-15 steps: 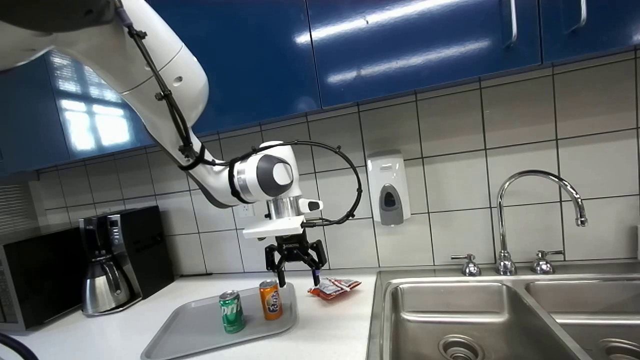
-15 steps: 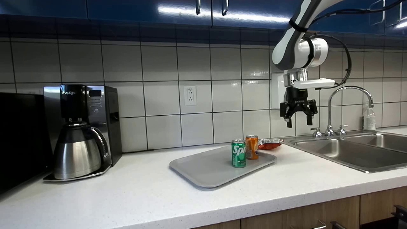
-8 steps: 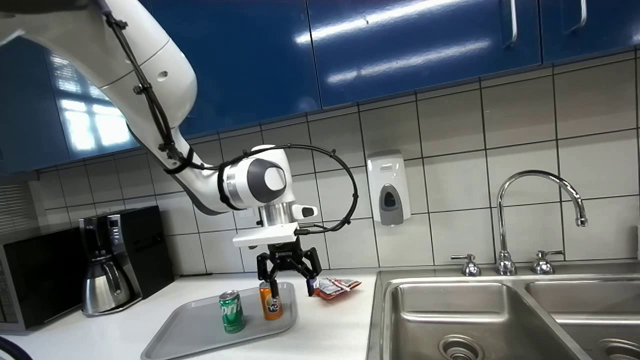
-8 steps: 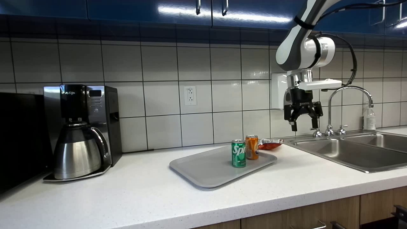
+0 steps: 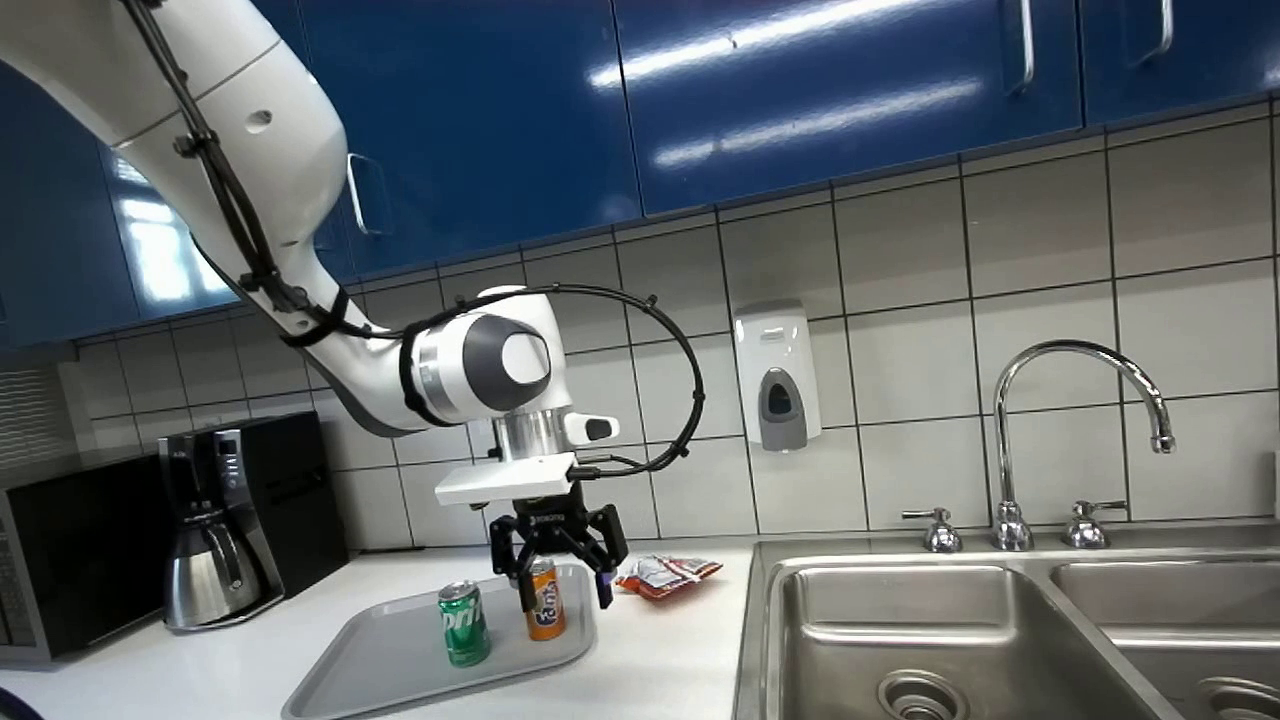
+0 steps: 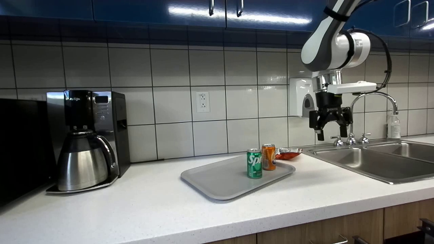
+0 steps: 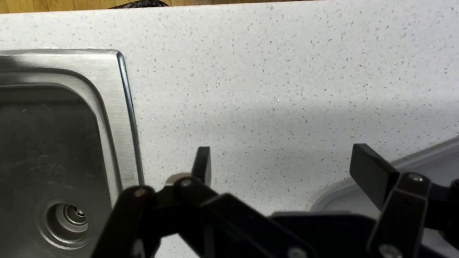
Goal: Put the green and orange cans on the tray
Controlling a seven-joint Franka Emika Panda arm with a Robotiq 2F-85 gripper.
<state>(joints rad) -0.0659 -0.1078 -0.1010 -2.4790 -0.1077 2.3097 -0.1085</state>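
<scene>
Green can [image 6: 254,163] and orange can [image 6: 269,157]: both upright on the gray tray [image 6: 217,184], near each other but apart, toward the sink end. Placing, by the look of it, done; step in hand most likely the withdrawal. So leave both cans alone: no nudge, no second grip to tidy the spacing.

Claw [image 6: 332,134] in the air, spread wide and holding nothing. In the wrist view, mostly speckled table [image 7: 269,89] between the fingers [image 7: 371,173], plus a bit of tray edge. Slight overlap of a fingertip [image 5: 526,592] with the orange can in an exterior view: probably just the sight line, not contact.

Best first move: straight up, with fingers apart, and only then sideways. Avoid closing near the can rims or swinging back across the tray. Likely quick to tip at a brush; full or drained, impossible to say.

Mind the snack packet [image 5: 670,575] just beside the tray: crinkled, probably easy to drag with a low finger. Farther out, steer shy of the soap dispenser [image 5: 777,375], the faucet [image 5: 1003,430] and the sink [image 7: 116,107].
</scene>
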